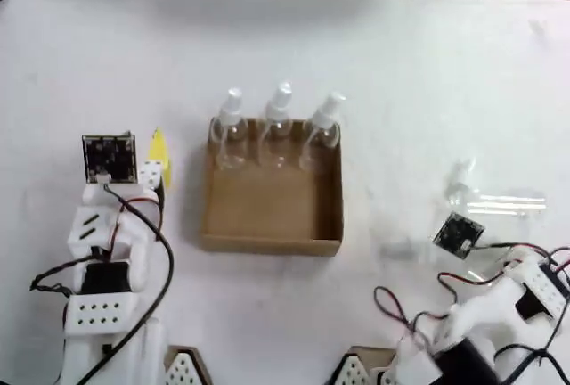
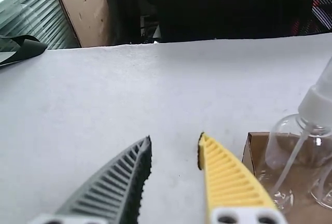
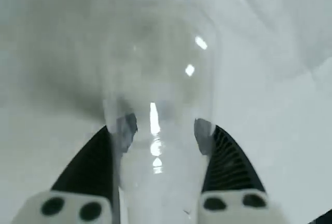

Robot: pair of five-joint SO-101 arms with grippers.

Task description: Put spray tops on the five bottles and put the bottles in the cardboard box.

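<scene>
At lower left of high view, my left gripper (image 2: 174, 143) hangs over table (image 1: 401, 73), jaws parted a little, holding nothing. Centre: cardboard box (image 1: 272, 244), three capped bottles (image 1: 276, 135) upright along its far wall. Right side: my right gripper (image 3: 165, 130) closed around clear bottle (image 3: 161, 68), fingers against both flanks. Cannot tell if it wears spray top. Step, I judge: carry bottle to box. Squeeze gently, plastic looks slick; lift straight, clear box wall, lower into free front half.
</scene>
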